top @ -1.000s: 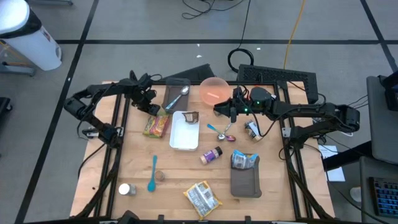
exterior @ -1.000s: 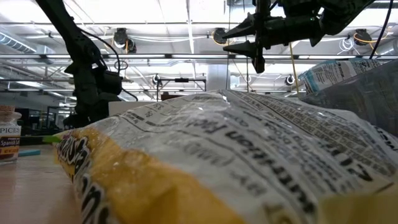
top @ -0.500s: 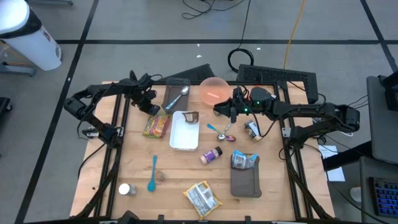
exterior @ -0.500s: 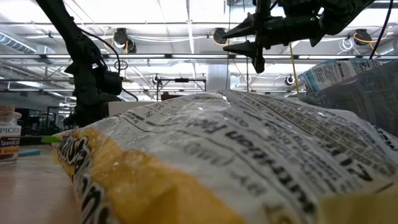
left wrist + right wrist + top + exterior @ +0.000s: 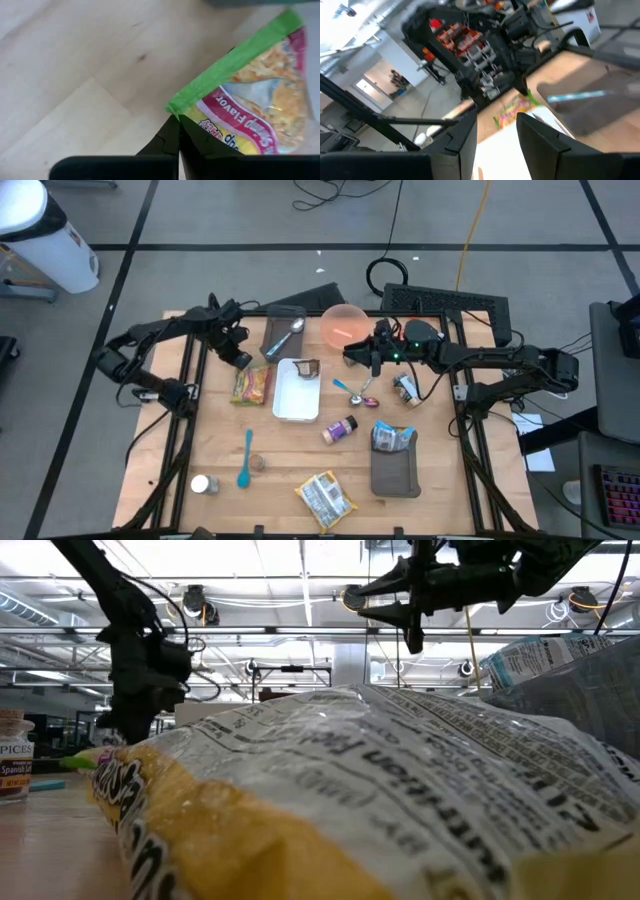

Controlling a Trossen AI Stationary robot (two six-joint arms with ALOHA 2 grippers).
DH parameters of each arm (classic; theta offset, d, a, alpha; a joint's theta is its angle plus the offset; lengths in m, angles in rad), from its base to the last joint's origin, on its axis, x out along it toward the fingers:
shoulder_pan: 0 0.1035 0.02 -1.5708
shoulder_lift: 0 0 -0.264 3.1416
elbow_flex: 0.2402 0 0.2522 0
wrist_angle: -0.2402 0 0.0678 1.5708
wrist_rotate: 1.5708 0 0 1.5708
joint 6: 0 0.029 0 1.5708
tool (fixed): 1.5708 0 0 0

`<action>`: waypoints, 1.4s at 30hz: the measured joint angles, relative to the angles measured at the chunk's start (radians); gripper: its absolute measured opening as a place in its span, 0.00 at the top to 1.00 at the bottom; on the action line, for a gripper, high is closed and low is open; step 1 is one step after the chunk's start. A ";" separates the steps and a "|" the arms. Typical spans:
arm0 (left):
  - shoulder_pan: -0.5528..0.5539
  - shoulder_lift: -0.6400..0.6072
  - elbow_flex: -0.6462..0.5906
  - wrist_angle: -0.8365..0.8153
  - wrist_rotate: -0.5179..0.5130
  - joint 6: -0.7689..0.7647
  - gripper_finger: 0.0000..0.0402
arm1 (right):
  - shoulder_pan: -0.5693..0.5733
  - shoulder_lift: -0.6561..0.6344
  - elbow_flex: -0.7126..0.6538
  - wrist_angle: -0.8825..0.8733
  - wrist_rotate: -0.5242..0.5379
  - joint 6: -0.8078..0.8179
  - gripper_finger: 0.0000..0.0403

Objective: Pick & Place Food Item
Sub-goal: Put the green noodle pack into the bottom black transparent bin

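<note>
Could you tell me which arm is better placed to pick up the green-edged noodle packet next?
The left. Its claw sits right at the noodle packet, its shut fingers touching the green edge in its wrist view. The right claw hangs open farther off, past the white tray, near the pink bowl.

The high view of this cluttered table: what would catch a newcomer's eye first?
Probably the glowing translucent orange bowl at the table's far edge, with the right gripper hovering open just in front of it. Next, the white rectangular tray in the middle, and beside it the colourful green-edged noodle packet, where the left gripper sits shut at the packet's far end.
</note>
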 joint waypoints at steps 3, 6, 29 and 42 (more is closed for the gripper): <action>-0.011 -0.069 0.011 -0.005 0.009 -0.024 1.00 | 0.000 0.000 0.000 0.060 0.000 -0.008 0.68; -0.034 -0.145 0.042 -0.028 0.031 -0.050 1.00 | 0.000 0.000 0.000 0.107 0.000 -0.011 0.68; -0.214 -0.366 0.262 -0.095 0.025 -0.154 1.00 | 0.009 0.033 0.460 -0.478 -0.053 -0.327 0.68; -0.328 -0.309 0.607 -0.111 0.026 -0.196 1.00 | 0.011 0.260 0.704 -0.581 -0.208 -0.313 0.68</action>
